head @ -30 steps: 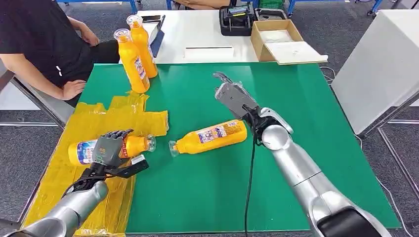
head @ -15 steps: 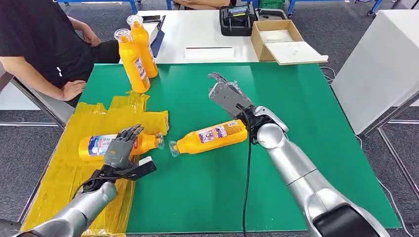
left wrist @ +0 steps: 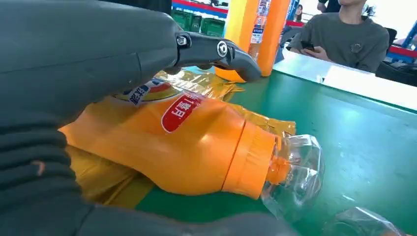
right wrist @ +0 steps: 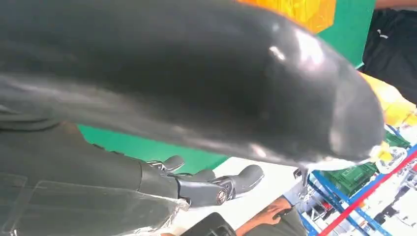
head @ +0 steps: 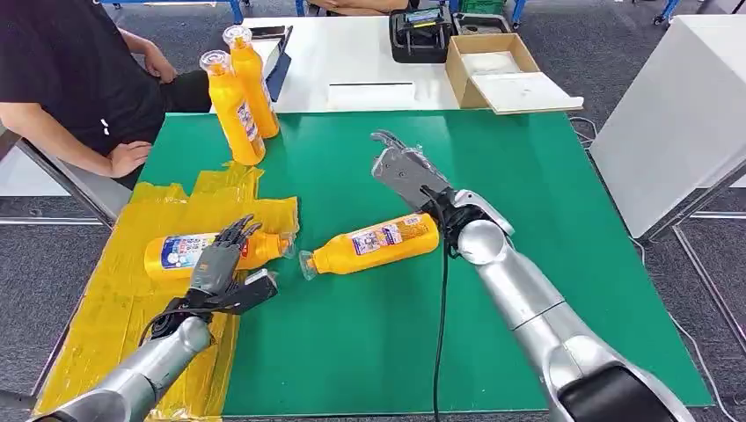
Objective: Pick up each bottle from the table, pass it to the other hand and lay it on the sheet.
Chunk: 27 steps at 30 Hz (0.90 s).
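On the green counter (head: 369, 352), the left hand (head: 222, 264) hovers with fingers spread over a bottle (head: 189, 255) lying on the yellow sheet (head: 106, 308), holding nothing. A second bottle (head: 374, 243) lies on the bare green beside the right hand (head: 406, 171), whose fingers are apart and empty. Two bottles (head: 239, 88) stand upright at the far edge.

My arms are silver metal tubes with rounded joints. A black cable runs from my right wrist to the near edge of the table. My right hand (head: 406, 171) has a grey plated back, and my left hand (head: 220, 264) has dark grey fingers (left wrist: 221, 51) with small silver screws at the knuckles.
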Each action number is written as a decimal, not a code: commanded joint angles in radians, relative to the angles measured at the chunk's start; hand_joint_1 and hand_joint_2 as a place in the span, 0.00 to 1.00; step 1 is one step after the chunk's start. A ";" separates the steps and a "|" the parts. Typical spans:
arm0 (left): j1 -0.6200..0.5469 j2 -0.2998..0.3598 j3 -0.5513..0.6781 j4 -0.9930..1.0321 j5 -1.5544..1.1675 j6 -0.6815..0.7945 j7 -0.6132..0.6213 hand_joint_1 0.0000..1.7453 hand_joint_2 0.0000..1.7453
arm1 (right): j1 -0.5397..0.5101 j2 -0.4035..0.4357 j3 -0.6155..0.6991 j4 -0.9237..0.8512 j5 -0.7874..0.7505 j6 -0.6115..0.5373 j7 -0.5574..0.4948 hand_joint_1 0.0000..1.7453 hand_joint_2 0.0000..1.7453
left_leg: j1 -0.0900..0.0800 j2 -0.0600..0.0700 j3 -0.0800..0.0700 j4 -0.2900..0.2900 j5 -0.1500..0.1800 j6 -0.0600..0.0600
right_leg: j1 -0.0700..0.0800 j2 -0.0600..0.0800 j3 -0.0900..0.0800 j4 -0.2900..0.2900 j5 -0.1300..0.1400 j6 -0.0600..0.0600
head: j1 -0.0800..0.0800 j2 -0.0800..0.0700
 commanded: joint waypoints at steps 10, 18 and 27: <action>0.144 0.115 0.302 -0.652 0.743 -0.415 -0.014 0.00 0.00 | 0.013 -0.074 0.058 0.063 0.044 -0.008 -0.023 0.00 0.00 | 0.002 0.001 -0.001 0.001 -0.001 -0.002 | 0.002 -0.001 -0.001 0.000 0.000 0.000 | 0.000 0.000; 0.025 0.029 0.265 -0.716 0.782 -0.455 -0.017 0.00 0.00 | 0.057 -0.079 0.145 0.201 0.265 -0.104 0.007 0.00 1.00 | 0.001 0.000 -0.002 0.001 -0.001 -0.002 | 0.001 -0.004 -0.001 -0.001 -0.002 0.000 | 0.000 0.000; -0.008 -0.011 0.217 -0.713 0.777 -0.443 -0.024 0.00 0.00 | 0.036 -0.041 0.197 0.318 0.397 -0.085 0.007 0.00 1.00 | 0.000 0.003 -0.002 0.001 -0.001 -0.002 | 0.000 -0.002 -0.002 0.000 -0.001 0.000 | 0.000 0.000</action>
